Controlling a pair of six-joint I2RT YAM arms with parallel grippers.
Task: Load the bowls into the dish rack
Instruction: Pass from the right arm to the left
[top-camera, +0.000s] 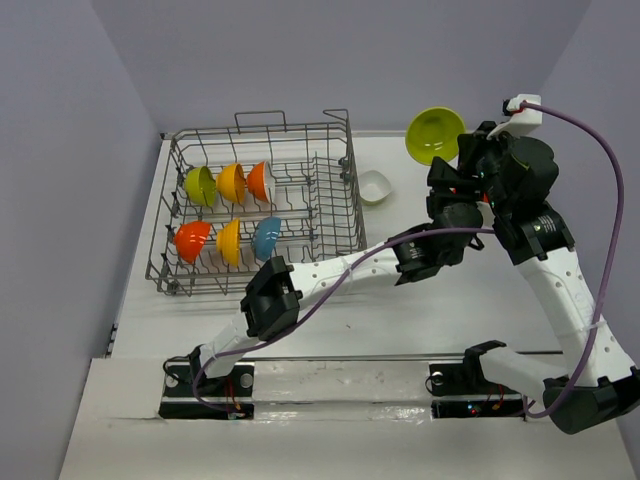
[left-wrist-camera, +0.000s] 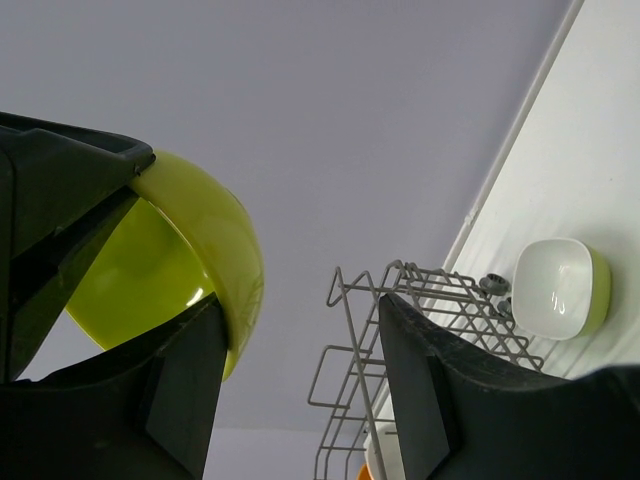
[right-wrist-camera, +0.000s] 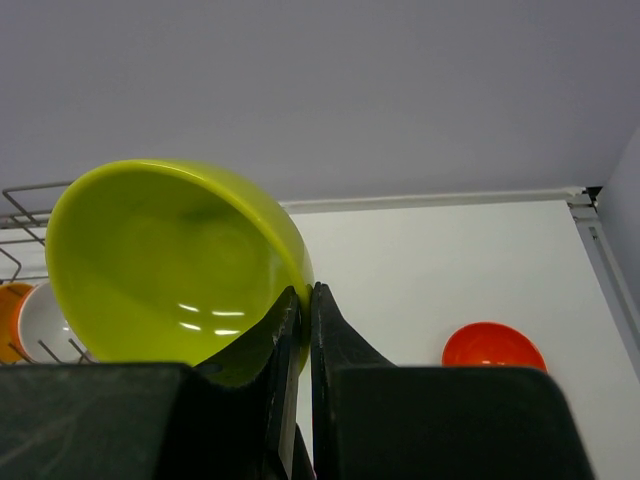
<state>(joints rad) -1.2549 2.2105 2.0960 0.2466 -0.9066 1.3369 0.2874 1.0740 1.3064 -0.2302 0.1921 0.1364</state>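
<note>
My right gripper (right-wrist-camera: 306, 290) is shut on the rim of a lime green bowl (right-wrist-camera: 170, 270) and holds it up in the air at the back right (top-camera: 435, 135). My left gripper (left-wrist-camera: 300, 305) is open just beside that bowl (left-wrist-camera: 190, 260), with nothing between its fingers. The grey wire dish rack (top-camera: 330, 200) stands at the back left. Several bowls stand on edge in it, among them a lime green one (top-camera: 200, 185), a red-orange one (top-camera: 192, 240) and a teal one (top-camera: 266, 238). A white bowl (top-camera: 374, 186) rests on the table right of the rack. A red-orange bowl (right-wrist-camera: 493, 347) lies on the table.
Both arms crowd together at the right, the left arm (top-camera: 330, 275) reaching across the table in front of the rack. The right arm's purple cable (top-camera: 600, 200) loops high on the right. Grey walls close off the back and both sides.
</note>
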